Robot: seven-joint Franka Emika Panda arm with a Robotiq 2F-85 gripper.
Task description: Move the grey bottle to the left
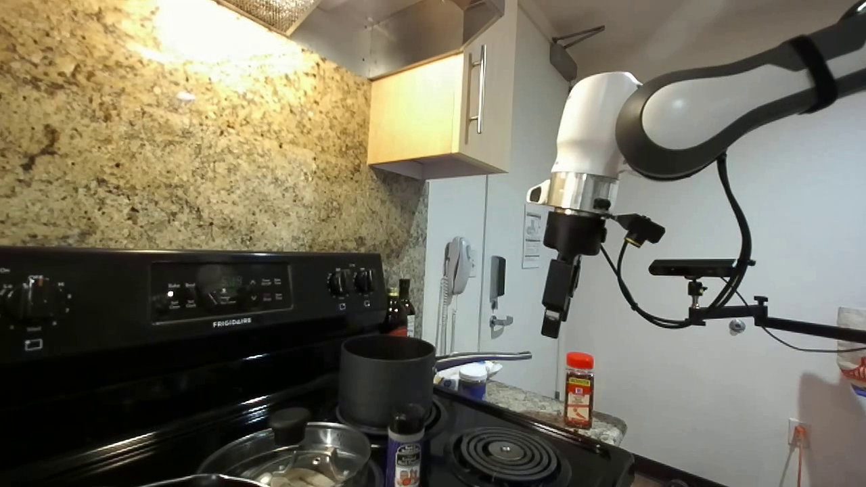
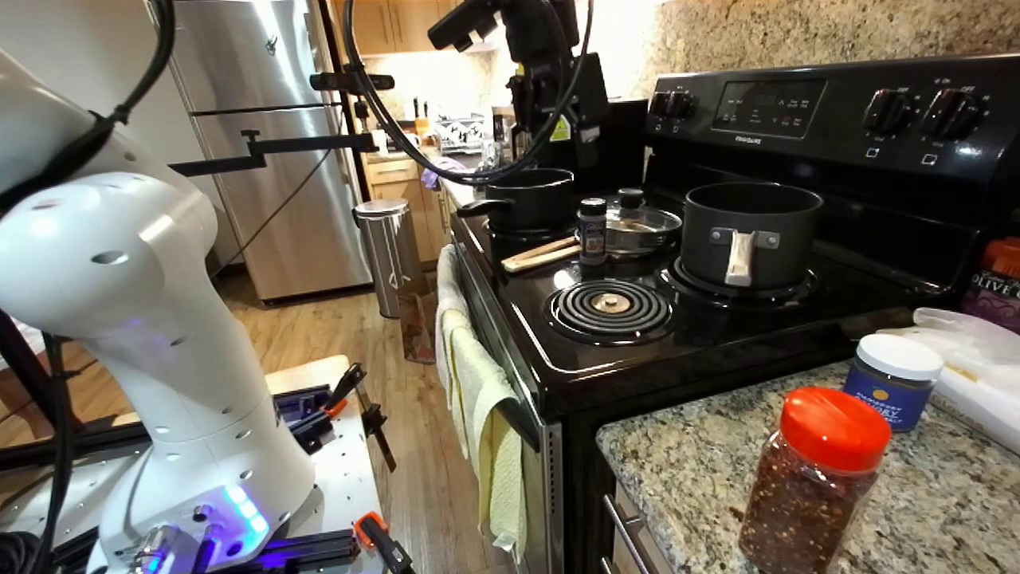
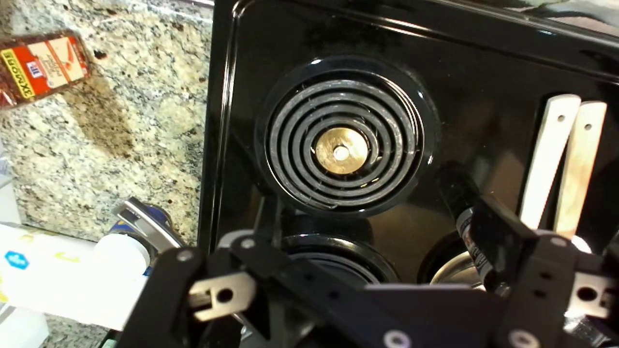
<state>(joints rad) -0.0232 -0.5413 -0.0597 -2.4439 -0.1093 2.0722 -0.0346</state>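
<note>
The grey bottle (image 1: 406,456) is small and slim with a dark top and a label. It stands upright on the black stovetop, by the glass-lidded pan and shorter than the black pot. It also shows in an exterior view (image 2: 592,233). In the wrist view the bottle (image 3: 473,237) is partly hidden behind the right finger. My gripper (image 1: 551,326) hangs in the air, pointing down, well above the stovetop and apart from the bottle. In the wrist view the gripper's fingers (image 3: 387,227) are spread wide with nothing between them.
A black pot (image 2: 749,239) stands behind a bare coil burner (image 2: 611,307). A glass-lidded pan (image 1: 318,450), wooden handles (image 2: 542,255) and a dark pan (image 2: 530,199) are near the bottle. A red-capped spice bottle (image 1: 579,392) and a blue jar (image 2: 892,387) stand on the counter.
</note>
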